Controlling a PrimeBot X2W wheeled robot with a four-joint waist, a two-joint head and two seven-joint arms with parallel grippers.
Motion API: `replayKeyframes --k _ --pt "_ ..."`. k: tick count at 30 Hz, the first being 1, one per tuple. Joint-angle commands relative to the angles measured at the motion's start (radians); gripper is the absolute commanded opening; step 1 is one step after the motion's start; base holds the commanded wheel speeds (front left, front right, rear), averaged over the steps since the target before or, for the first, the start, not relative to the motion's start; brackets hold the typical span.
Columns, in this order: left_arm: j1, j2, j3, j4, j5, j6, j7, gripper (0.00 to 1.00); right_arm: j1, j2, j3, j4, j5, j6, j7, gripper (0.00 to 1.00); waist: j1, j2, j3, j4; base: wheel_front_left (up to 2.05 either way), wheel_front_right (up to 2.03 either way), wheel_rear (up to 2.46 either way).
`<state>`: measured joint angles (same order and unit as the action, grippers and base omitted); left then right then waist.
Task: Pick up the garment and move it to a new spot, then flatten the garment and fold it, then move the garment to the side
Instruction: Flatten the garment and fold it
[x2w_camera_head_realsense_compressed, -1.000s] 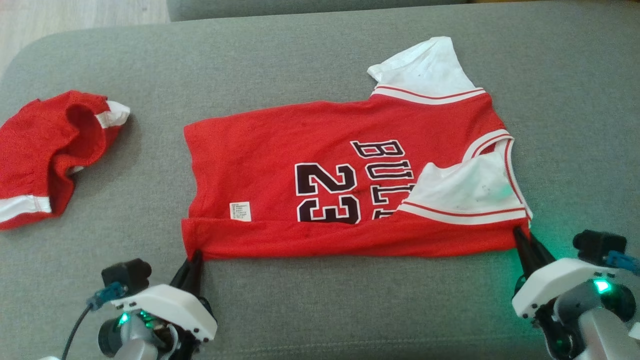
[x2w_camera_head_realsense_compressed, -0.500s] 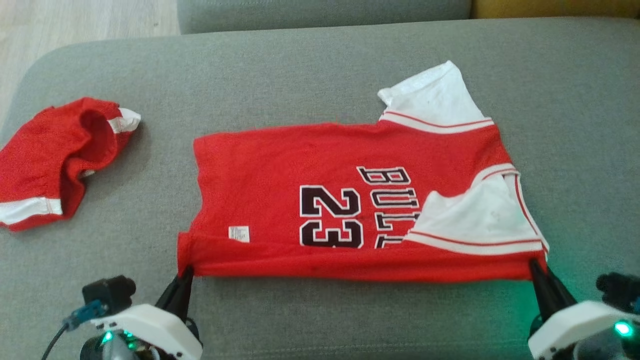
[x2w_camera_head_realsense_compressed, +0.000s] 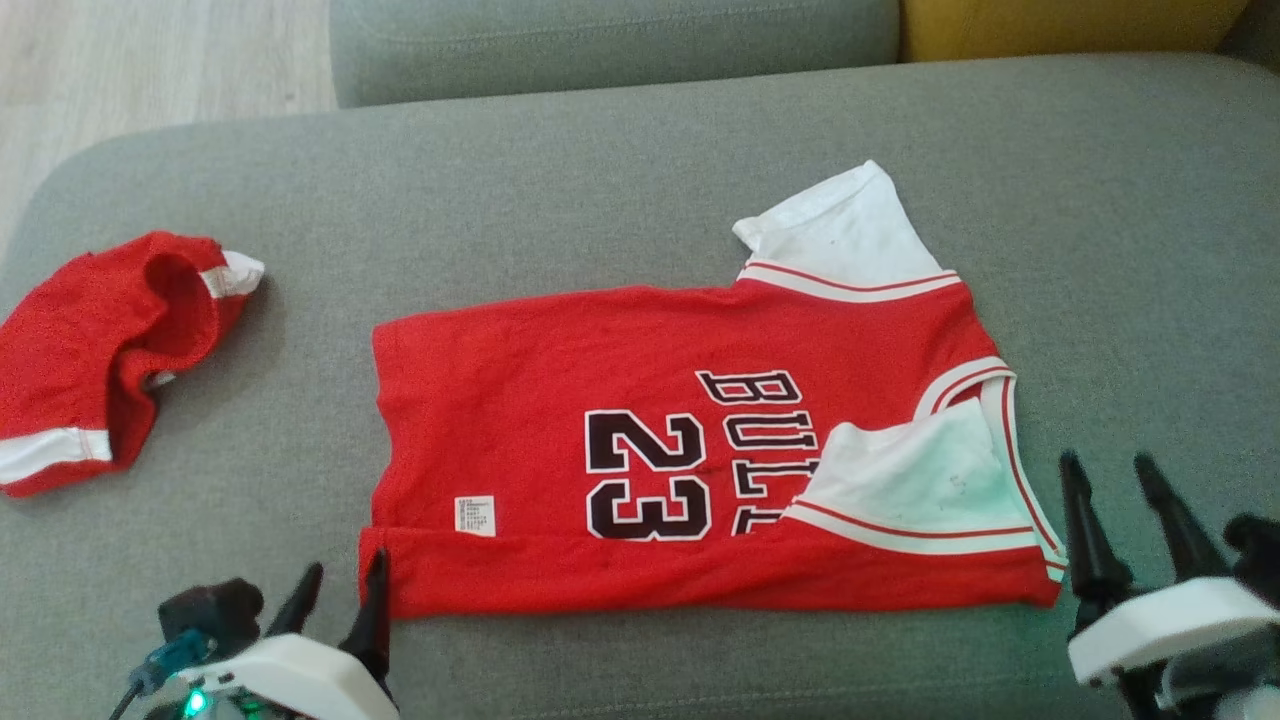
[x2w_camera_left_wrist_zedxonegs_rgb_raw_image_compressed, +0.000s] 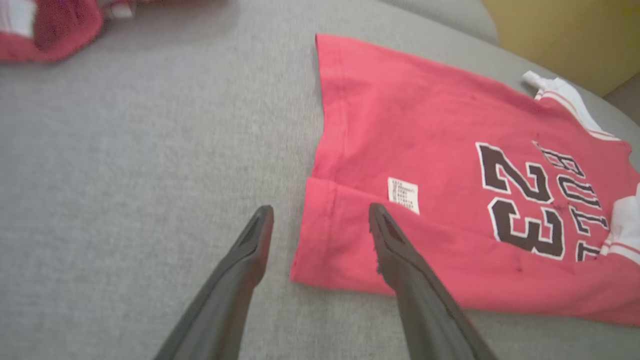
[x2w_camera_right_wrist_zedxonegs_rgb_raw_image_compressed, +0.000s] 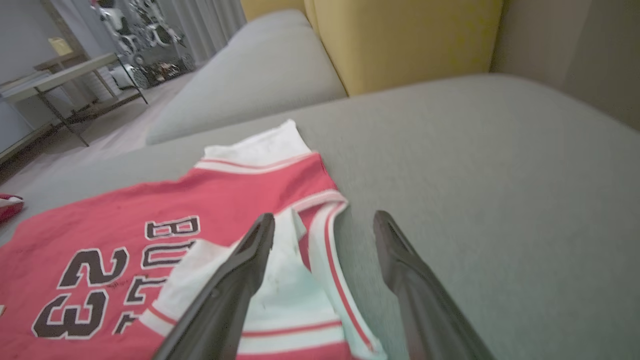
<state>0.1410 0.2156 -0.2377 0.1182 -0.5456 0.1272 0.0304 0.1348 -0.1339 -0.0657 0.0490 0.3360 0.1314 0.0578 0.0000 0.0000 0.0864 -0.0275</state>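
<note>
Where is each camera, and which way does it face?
Head view: high, looking forward and down on the jersey on the grey cushion; left tool and right tool at bottom corners.
Left wrist view: low, along its fingers at the jersey's hem corner.
Right wrist view: low, along its fingers over the white sleeve, toward a yellow cushion.
Shared: both wrist views show the "23".

Red shorts (x2w_camera_head_realsense_compressed: 90, 350) (crumpled) on grey sofa (x2w_camera_head_realsense_compressed: 600, 200).

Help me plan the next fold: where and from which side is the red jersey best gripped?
Take the jersey by its two near corners, hem corner and shoulder corner, probably coming from the robot's side: it lies flat, and that near edge is a straight doubled fold, thicker to pinch.
</note>
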Motion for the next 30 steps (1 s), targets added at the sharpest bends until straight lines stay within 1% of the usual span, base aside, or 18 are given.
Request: replayKeyframes --k 1,5,8,12,19,26,28,30 --pt "-0.051 0.019 0.04 -0.047 0.027 0.012 -0.037 1.0 -0.043 -0.026 0.028 -0.065 -0.025 -0.001 -0.02 1.0 0.0 0.0 -0.014 0.0 0.0 0.0 0.0" --pt "-0.078 0.025 0.036 -0.085 0.093 0.047 -0.104 1.0 -0.053 -0.032 0.049 -0.142 -0.062 -0.001 -0.032 1.0 0.0 0.0 -0.036 0.001 0.0 0.0 0.0" --pt "-0.098 0.023 0.026 -0.111 0.126 0.06 -0.136 1.0 -0.052 -0.032 0.054 -0.175 -0.085 -0.001 -0.014 1.0 0.0 0.0 -0.045 0.004 0.0 0.0 0.0" --pt "-0.133 0.03 0.01 -0.11 0.16 0.061 -0.159 1.0 -0.04 -0.015 0.055 -0.2 -0.099 -0.001 0.01 1.0 0.0 0.0 -0.045 0.012 0.0 0.0 0.0" --pt "-0.201 0.027 -0.006 -0.074 0.177 0.058 -0.17 1.0 -0.044 -0.002 0.052 -0.213 -0.099 -0.001 0.021 1.0 0.0 0.0 -0.017 0.014 0.0 0.0 0.0" --pt "-0.366 0.011 -0.024 0.019 0.175 0.024 -0.161 1.0 -0.085 0.002 0.061 -0.213 -0.085 -0.001 0.02 1.0 0.0 0.0 0.053 0.009 0.0 0.0 0.0" --pt "-0.439 0.002 -0.029 0.081 0.163 0.001 -0.146 1.0 -0.105 0.004 0.069 -0.21 -0.083 -0.001 0.02 1.0 0.0 0.0 0.082 0.004 0.0 0.0 0.0" --pt "-0.521 0.003 -0.039 0.162 0.156 -0.034 -0.127 1.0 -0.126 0.005 0.077 -0.206 -0.079 -0.001 0.018 1.0 0.0 0.0 0.115 0.002 0.0 0.0 0.0"
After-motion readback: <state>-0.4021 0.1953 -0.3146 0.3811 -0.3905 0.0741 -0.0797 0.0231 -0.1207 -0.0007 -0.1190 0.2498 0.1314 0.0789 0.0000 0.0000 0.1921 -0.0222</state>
